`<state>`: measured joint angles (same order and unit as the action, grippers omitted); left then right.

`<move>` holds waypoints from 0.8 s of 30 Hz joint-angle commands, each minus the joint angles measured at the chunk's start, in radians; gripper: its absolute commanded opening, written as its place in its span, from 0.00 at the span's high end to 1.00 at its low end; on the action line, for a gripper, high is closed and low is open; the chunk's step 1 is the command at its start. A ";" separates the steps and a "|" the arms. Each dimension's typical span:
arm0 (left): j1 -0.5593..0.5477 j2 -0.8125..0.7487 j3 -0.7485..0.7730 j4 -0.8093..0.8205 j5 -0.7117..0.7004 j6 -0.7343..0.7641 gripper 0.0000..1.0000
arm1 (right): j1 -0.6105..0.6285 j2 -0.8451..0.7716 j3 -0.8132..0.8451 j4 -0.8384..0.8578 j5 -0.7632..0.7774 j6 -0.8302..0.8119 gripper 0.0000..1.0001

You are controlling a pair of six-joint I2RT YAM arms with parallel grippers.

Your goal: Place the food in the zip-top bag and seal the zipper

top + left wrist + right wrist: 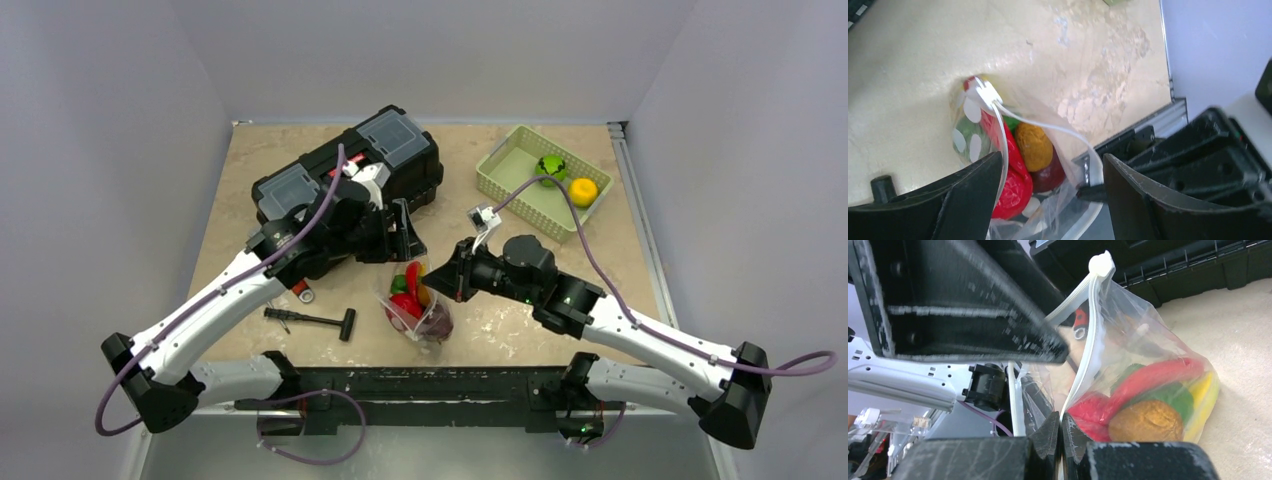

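The zip-top bag (428, 318) stands upright on the desk (510, 335) near its front edge, between the two arms, with the food (1148, 421) packed in its lower part: a long red piece, a brownish-orange round one, something green and something yellow, all seen through the dotted plastic. The right gripper (1061, 421) is clenched on the zipper (1083, 367), its fingertips pressed together on the whitish strip low on the side of the bag's mouth nearest it. The strip runs from there to the slider (1100, 262) at the far end, and the two sides of the mouth stand apart. The left gripper (1052, 159) is released, its jaws spread wide above the bag's mouth and touching nothing that I can make out. Behind the left arm sits a black toolbox (350, 175). A pale green basket (500, 165) at the far right holds a green toy (551, 166) and a yellow one (583, 190). A black-handled tool (320, 320) lies left of the bag.
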<state>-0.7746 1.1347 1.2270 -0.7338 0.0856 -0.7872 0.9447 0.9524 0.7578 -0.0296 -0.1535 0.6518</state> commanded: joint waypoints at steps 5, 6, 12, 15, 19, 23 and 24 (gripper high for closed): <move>-0.069 0.115 0.140 -0.091 -0.332 -0.083 0.28 | 0.037 -0.021 -0.014 0.057 0.108 -0.012 1.00; -0.070 0.125 0.144 -0.087 -0.334 -0.084 0.30 | 0.043 -0.020 -0.013 0.057 0.118 -0.014 1.00; -0.077 0.186 0.198 -0.094 -0.379 -0.070 0.41 | 0.046 -0.003 0.007 0.039 0.195 -0.028 1.00; -0.079 0.219 0.231 -0.102 -0.382 -0.055 0.51 | 0.126 0.018 0.022 0.033 0.239 -0.038 1.00; -0.082 0.247 0.254 -0.114 -0.377 -0.043 0.67 | 0.169 0.053 0.052 -0.001 0.305 -0.046 1.00; -0.087 0.243 0.236 -0.109 -0.369 -0.044 0.74 | 0.178 0.076 0.069 -0.004 0.330 -0.049 1.00; -0.086 0.242 0.232 -0.105 -0.367 -0.042 0.76 | 0.180 0.082 0.076 -0.003 0.331 -0.051 1.00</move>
<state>-0.8536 1.3842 1.4410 -0.8471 -0.2695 -0.8452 1.1175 1.0233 0.7692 -0.0460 0.1139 0.6239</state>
